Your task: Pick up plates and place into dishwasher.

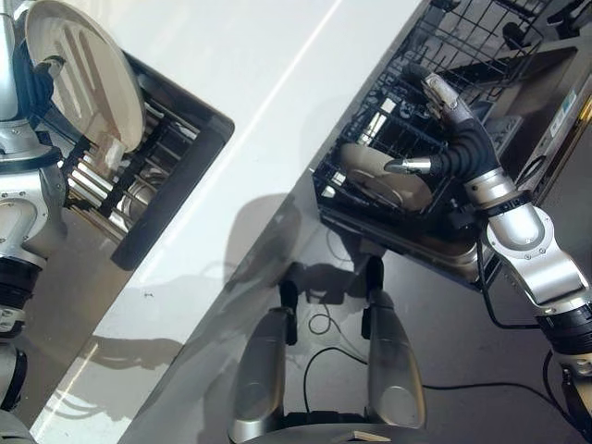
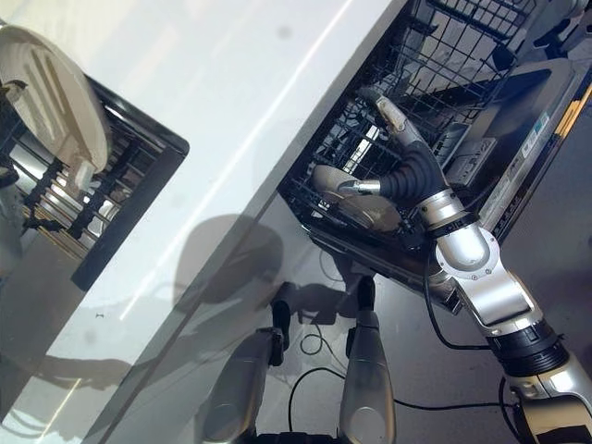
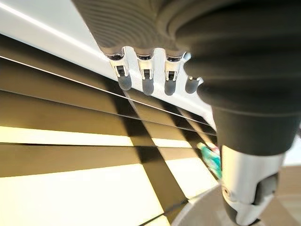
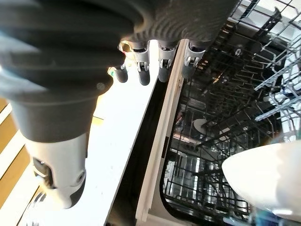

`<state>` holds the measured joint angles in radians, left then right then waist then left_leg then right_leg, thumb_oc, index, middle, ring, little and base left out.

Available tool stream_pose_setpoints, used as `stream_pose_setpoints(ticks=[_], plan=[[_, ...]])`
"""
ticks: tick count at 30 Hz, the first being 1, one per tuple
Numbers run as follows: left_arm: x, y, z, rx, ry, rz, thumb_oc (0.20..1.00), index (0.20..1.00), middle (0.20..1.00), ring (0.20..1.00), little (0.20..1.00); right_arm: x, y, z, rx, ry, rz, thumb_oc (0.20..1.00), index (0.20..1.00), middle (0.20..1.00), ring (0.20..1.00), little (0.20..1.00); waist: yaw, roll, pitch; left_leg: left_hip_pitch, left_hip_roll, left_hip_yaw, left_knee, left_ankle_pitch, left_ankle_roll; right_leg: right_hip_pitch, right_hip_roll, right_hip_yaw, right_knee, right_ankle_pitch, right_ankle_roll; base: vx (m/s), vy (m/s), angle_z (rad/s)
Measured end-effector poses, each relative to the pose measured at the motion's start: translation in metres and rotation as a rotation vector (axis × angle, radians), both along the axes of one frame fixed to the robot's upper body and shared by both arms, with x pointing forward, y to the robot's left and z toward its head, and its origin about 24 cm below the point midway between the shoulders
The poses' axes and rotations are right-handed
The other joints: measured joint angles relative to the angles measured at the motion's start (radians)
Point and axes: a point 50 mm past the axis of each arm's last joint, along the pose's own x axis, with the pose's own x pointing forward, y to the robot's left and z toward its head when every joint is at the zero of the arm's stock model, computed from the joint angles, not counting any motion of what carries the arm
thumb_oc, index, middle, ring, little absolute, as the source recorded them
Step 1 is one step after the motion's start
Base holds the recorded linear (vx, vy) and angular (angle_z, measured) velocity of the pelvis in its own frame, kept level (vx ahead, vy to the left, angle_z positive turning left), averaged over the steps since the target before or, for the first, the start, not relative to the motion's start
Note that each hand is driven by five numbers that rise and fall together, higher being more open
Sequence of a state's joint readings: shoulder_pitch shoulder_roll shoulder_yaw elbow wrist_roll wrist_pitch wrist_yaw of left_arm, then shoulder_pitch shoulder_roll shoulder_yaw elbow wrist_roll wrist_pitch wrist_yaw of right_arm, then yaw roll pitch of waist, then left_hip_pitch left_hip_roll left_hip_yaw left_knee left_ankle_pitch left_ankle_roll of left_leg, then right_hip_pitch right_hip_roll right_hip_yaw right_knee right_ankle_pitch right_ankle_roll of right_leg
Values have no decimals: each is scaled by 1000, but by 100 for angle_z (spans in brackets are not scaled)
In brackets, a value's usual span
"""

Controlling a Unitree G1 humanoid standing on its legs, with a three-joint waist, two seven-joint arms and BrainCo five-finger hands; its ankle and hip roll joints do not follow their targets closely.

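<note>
A cream plate [image 1: 83, 69] stands tilted over the dark dish rack [image 1: 139, 171] at the far left. My left hand [image 1: 32, 85] is at its rim, open and not yet around the plate's edge. A second pale plate [image 1: 384, 176] lies in the black wire dishwasher rack [image 1: 388, 111] at the right. My right hand [image 1: 453, 139] hovers over that rack, fingers straight and the thumb tip in the air above this plate. The right wrist view shows the straight fingers [image 4: 162, 66] and the plate's rim [image 4: 263, 179].
A white countertop [image 1: 259, 92] runs diagonally between the dish rack and the dishwasher. The open dishwasher door [image 1: 555, 83] lies beyond the wire rack, and a further wire basket [image 2: 481, 37] sits behind it. Grey floor [image 1: 444, 314] lies below the rack.
</note>
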<state>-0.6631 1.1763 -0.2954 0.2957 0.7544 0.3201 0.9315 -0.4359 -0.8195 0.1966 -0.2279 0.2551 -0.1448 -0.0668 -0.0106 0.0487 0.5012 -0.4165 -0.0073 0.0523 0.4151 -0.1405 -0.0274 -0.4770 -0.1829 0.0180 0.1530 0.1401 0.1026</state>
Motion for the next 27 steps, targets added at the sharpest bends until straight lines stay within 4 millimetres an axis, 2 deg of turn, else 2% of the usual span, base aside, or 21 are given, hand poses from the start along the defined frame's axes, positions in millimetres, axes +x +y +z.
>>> stream_pose_setpoints(ticks=[5, 9, 13, 18, 20, 21, 22, 23, 27], plan=[[8, -9, -8, 60, 166, -24, 1000, 1000, 1000, 1000, 1000, 1, 1, 2, -4, -3, 7, 1000, 1000, 1000, 1000, 1000, -1, 0, 0, -2, 2, 1, 10, -9, -7, -6, 4, 5, 9, 31, 8, -8, 9, -4], [7, -6, -8, 94, 183, -31, 1000, 1000, 1000, 1000, 1000, 1, 0, 7, -16, -21, 1, 1000, 1000, 1000, 1000, 1000, 1, 0, 0, -1, 3, 1, 12, -12, -9, -16, 6, 4, 36, 21, 2, 0, 0, 0], [14, -11, -17, 122, 247, -60, 1000, 1000, 1000, 1000, 1000, 1, 0, 9, -16, -26, -1, 1000, 1000, 1000, 1000, 1000, -1, 0, 0, -7, 0, 2, 30, -16, -8, -16, 4, 7, 37, 18, -2, -3, 4, -1], [17, -14, -9, 135, 269, -54, 1000, 1000, 1000, 1000, 1000, 2, -2, 9, -16, -25, -15, 1000, 1000, 1000, 1000, 1000, -2, 0, 0, -41, -4, -1, 43, -21, 3, -34, 3, 8, 2, 13, 4, -3, -6, -7], [15, -12, -2, 161, 276, -35, 1000, 1000, 1000, 1000, 1000, 2, -2, 8, -14, -25, -16, 1000, 1000, 1000, 1000, 1000, 1, 2, 1, -50, 11, 2, 29, -12, 14, -44, 3, 4, 9, 0, 15, 14, -7, -5], [15, -12, 0, 165, 281, -36, 693, 693, 693, 693, 693, 2, -2, 8, -14, -22, -18, 1000, 1000, 1000, 1000, 1000, -1, 1, 2, -51, -2, -1, 39, -14, 10, -51, 4, 3, 69, -6, 5, 26, -8, 11], [16, -13, -3, 169, 299, -43, 379, 379, 379, 379, 379, 2, -3, 8, -13, -24, -20, 1000, 1000, 1000, 1000, 1000, -1, 2, 2, -47, -6, -5, 42, -16, 6, -52, 6, 7, 71, -6, 1, 28, -13, 6], [16, -12, -5, 180, 314, -40, 200, 200, 200, 200, 200, 2, -3, 9, -12, -27, -22, 1000, 1000, 1000, 1000, 1000, 3, 4, 3, -48, -3, -4, 42, -16, 3, -50, 9, 7, 69, -1, -4, 22, -25, -3], [17, -10, -5, 172, 331, -43, 200, 200, 200, 200, 200, 3, -4, 8, -10, -24, -27, 1000, 1000, 1000, 1000, 1000, 7, 4, 3, -49, -7, -5, 47, -12, 2, -48, 5, 5, 70, 1, 0, 7, -16, 1]])
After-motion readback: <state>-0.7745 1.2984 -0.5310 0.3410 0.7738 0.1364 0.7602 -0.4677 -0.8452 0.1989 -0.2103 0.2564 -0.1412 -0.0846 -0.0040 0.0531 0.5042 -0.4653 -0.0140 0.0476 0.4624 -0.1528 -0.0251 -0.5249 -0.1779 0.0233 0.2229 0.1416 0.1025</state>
